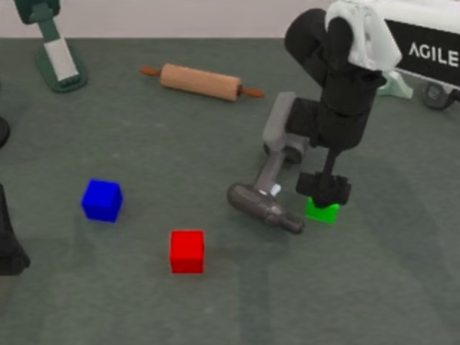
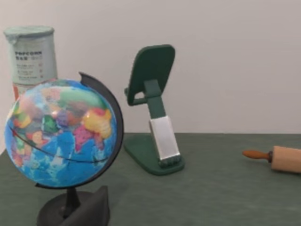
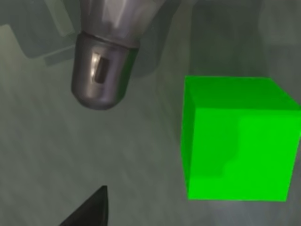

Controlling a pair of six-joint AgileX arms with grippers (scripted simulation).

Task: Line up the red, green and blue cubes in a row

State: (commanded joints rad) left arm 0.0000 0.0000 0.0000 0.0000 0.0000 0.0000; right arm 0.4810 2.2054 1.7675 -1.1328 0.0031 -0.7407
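1. Green cube (image 1: 321,210): rests on the worktop (image 1: 215,302), directly beneath the right gripper (image 1: 324,192), which partly covers it from above. The right wrist view shows the cube (image 3: 235,141) close under the camera, with only one dark fingertip (image 3: 89,207) visible; whether the jaws are open or closed cannot be told.
2. Grey drill (image 1: 269,180): lies just beside the green cube, its nose (image 3: 101,70) pointing toward the jaws. A vertical approach probably serves to avoid it.
3. Red cube (image 1: 187,251) and blue cube (image 1: 101,200): stand well apart from the jaws, toward the worktop's left; the row is judged not yet formed.
4. Left arm: parked at the left edge (image 1: 8,244), far from the jaws; one dark fingertip is seen.
5. Background: rolling pin (image 1: 200,81), phone stand (image 1: 57,50), globe (image 2: 59,134).
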